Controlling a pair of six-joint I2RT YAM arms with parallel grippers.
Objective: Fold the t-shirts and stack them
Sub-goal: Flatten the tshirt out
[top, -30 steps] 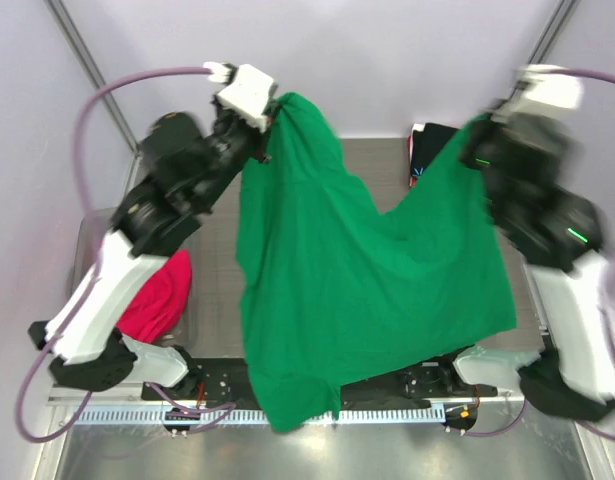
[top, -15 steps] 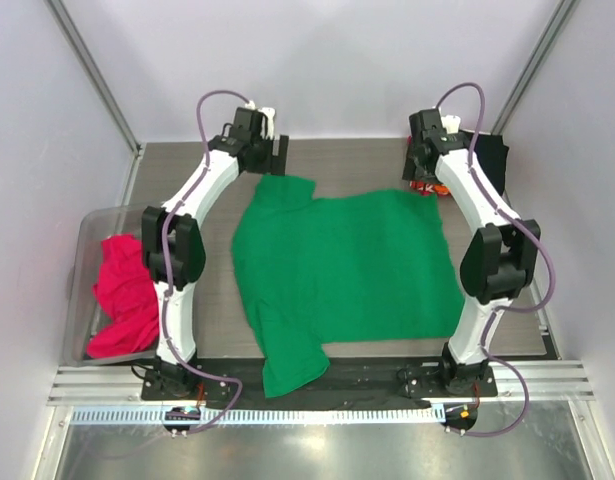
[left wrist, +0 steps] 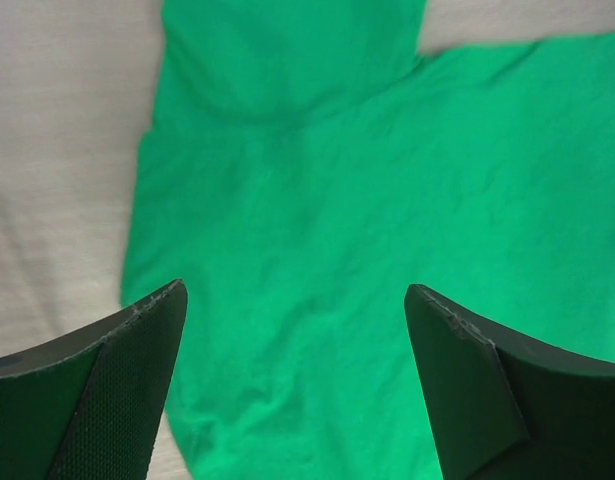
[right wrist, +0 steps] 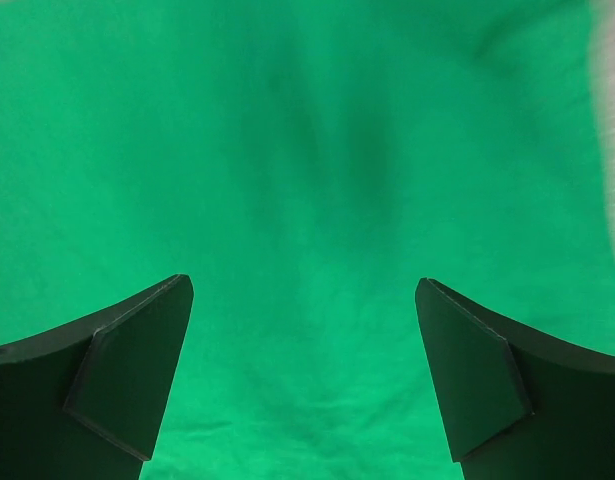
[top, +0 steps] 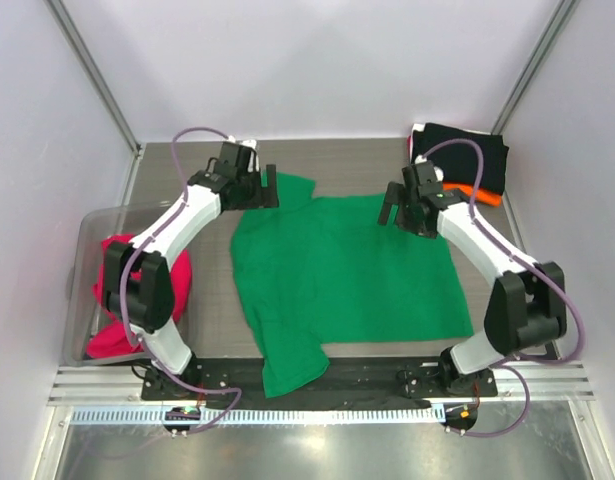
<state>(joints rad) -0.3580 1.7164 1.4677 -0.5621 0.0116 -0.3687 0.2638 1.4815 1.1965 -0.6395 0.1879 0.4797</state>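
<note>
Green shirt (top: 342,270) is laid flat on table (top: 212,290), one sleeve draped over the near edge. Left claw (top: 267,190) and right claw (top: 392,207) are released above it. That sleeve could be snagged during folding; a crooked fold is risked.

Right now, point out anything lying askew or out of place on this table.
The green t-shirt lies flat but skewed: its near sleeve spills off the table onto the black mounting rail. The pink t-shirt sits crumpled in the clear bin. Nothing looks damaged.
</note>
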